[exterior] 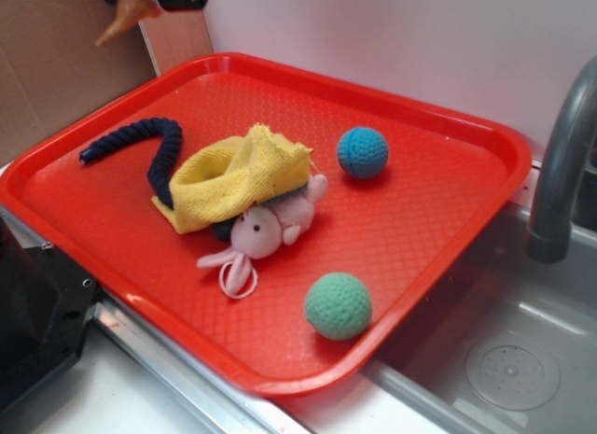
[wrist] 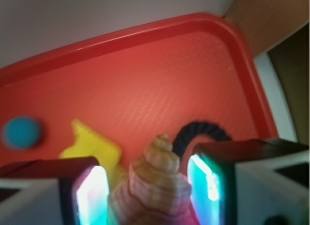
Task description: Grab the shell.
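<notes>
Shell (wrist: 157, 184): sits between the fingers, long axis along them, tip pointing outward past the fingertips.
Gripper (wrist: 155, 196): clamped on the shell, raised high above the tray (wrist: 145, 89).

The outside picture is bright and even, with small soft shadows under the green crocheted ball (exterior: 338, 305). The wrist picture is blurry, and the glowing gripper pads (wrist: 205, 180) glare.
</notes>
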Controlling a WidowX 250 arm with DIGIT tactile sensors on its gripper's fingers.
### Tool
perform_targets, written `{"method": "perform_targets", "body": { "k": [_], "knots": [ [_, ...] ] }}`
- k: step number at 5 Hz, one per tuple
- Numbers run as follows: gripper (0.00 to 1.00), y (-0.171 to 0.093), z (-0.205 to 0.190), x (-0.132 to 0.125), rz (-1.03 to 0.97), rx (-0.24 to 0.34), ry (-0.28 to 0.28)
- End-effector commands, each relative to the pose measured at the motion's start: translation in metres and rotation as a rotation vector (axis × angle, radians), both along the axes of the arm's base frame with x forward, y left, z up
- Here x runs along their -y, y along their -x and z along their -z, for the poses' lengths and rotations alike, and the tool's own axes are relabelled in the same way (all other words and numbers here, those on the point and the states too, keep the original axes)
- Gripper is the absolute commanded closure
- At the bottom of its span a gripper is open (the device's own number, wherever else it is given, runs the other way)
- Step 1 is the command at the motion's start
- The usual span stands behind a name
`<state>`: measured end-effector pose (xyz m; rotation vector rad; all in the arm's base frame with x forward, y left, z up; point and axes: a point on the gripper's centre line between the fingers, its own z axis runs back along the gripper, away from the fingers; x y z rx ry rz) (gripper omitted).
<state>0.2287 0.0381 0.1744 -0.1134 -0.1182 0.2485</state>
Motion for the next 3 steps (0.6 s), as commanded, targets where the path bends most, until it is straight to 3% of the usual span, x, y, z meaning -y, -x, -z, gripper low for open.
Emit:
{"method": "perform_targets", "body": {
  "k": [1, 2, 3],
  "knots": [
    [1.0, 0.004, -0.059, 0.005, 0.129, 0.026, 0.049],
    [1.0, 0.002, -0.072, 0.013, 0.178, 0.068, 0.012],
    [1.0, -0.006, -0.063, 0.009, 0.183, 0.055, 0.001]
  ]
}}
